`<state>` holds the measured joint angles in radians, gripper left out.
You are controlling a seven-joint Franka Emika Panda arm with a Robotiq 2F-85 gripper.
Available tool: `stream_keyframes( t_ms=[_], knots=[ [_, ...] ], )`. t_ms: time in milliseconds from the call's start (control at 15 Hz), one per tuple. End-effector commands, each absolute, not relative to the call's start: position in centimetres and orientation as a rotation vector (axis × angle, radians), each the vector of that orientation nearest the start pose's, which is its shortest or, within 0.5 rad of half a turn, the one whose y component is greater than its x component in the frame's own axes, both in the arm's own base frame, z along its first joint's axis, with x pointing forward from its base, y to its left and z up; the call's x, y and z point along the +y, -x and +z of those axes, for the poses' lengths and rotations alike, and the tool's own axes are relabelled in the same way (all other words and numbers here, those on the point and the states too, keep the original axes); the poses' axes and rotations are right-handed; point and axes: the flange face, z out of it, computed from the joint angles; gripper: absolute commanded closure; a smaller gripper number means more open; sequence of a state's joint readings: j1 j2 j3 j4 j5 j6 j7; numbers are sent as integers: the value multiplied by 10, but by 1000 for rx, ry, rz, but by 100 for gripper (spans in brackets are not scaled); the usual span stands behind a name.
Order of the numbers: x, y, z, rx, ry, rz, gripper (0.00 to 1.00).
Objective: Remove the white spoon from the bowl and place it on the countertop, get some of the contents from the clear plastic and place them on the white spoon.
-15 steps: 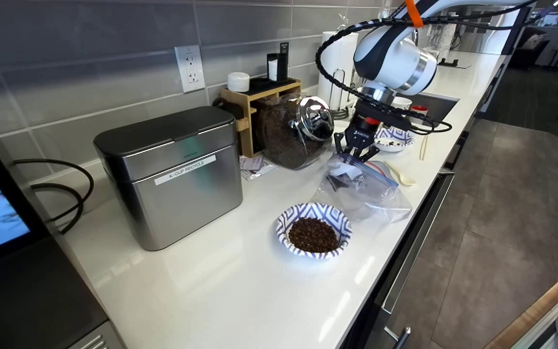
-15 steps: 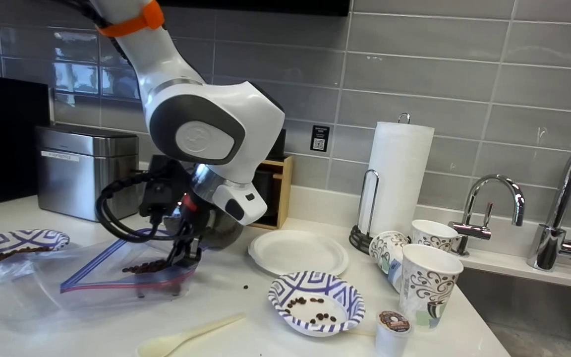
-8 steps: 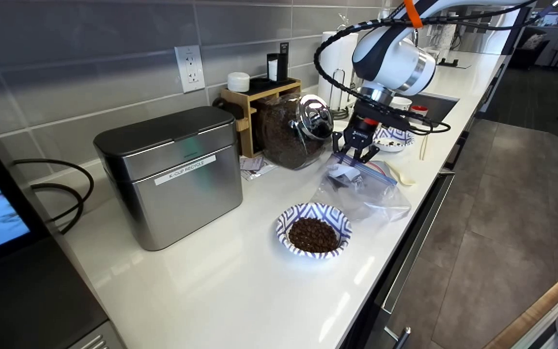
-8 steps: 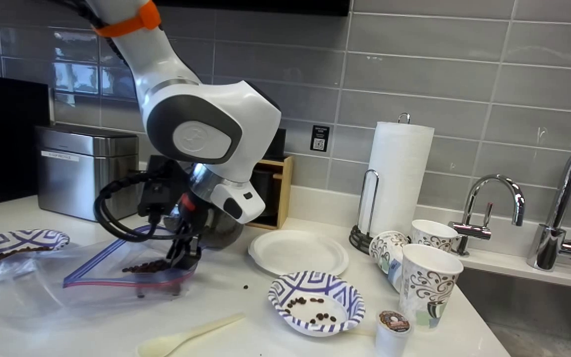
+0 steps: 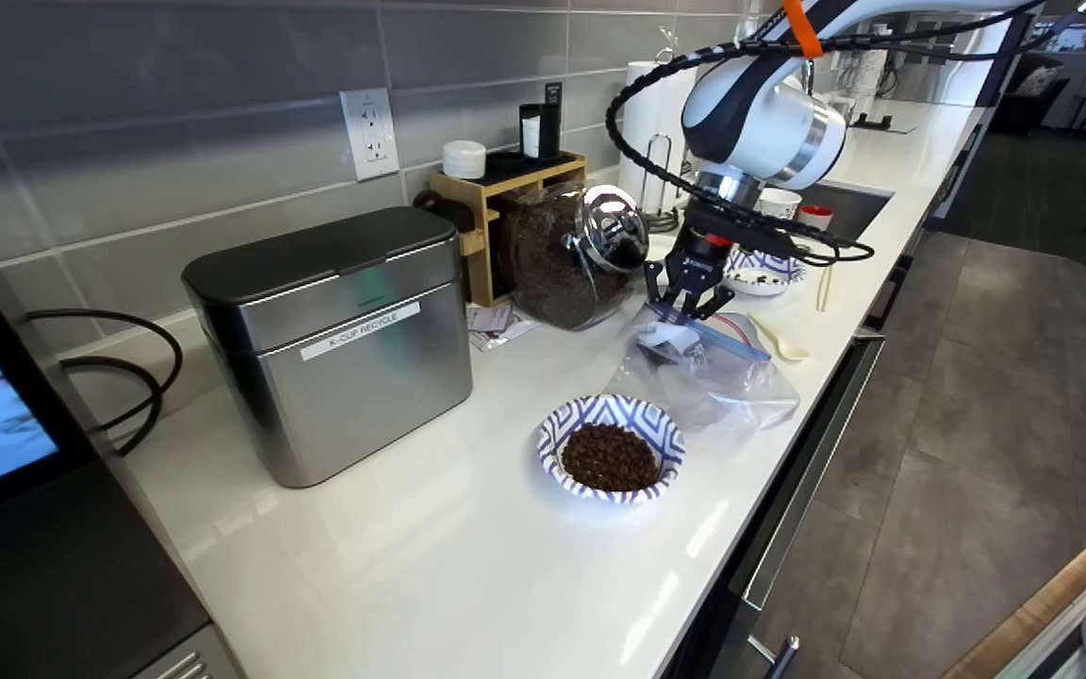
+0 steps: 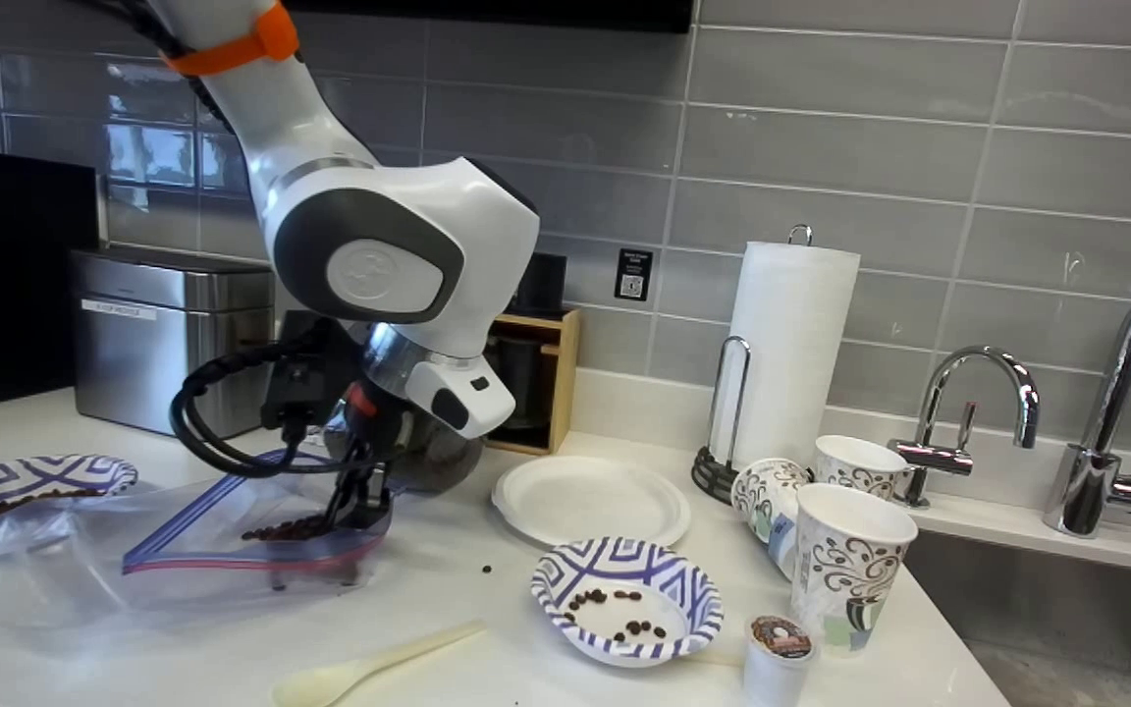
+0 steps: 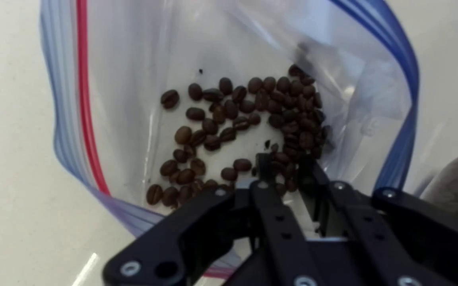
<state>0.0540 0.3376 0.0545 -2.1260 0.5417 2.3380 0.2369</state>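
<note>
The white spoon (image 6: 359,673) lies on the white countertop (image 5: 430,566), apart from any bowl. Beside it rests the clear plastic (image 6: 65,579), a zip bag with a blue and red seal, its mouth wide. Dark coffee beans (image 7: 212,142) are scattered and heaped inside. My gripper (image 7: 286,161) reaches through the bag's mouth, pointing down among them. Its fingers stand a little apart, with several beans lying between and beneath the tips; none looks clamped. One striped bowl (image 6: 565,579) holds a few beans; another striped bowl (image 5: 552,424) is well filled with them.
A steel bin (image 5: 364,349), a tilted glass jar (image 5: 543,264) and a wooden shelf (image 6: 565,373) line the wall. A paper plate (image 6: 590,496), paper cups (image 6: 850,560), a coffee pod (image 6: 777,668) and a paper towel roll (image 6: 786,353) stand near the sink.
The arm and gripper have shifted slightly towards the bin side, still inside the bag. The bag's seal edge has moved a little; spoon and bowls stay put.
</note>
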Motion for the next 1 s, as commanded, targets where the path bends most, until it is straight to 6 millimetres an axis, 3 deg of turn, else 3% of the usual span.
stream_keyframes(
  t_ms=[0, 133, 467, 667, 800, 933],
  knots=[
    [80, -554, 239, 745, 2723, 233, 77],
    [82, -554, 239, 742, 2744, 226, 74],
    [86, -554, 239, 731, 2793, 214, 83],
    [88, -554, 239, 730, 2809, 208, 67],
    [89, -554, 239, 723, 2819, 206, 95],
    [89, -554, 239, 723, 2823, 204, 100]
  ],
)
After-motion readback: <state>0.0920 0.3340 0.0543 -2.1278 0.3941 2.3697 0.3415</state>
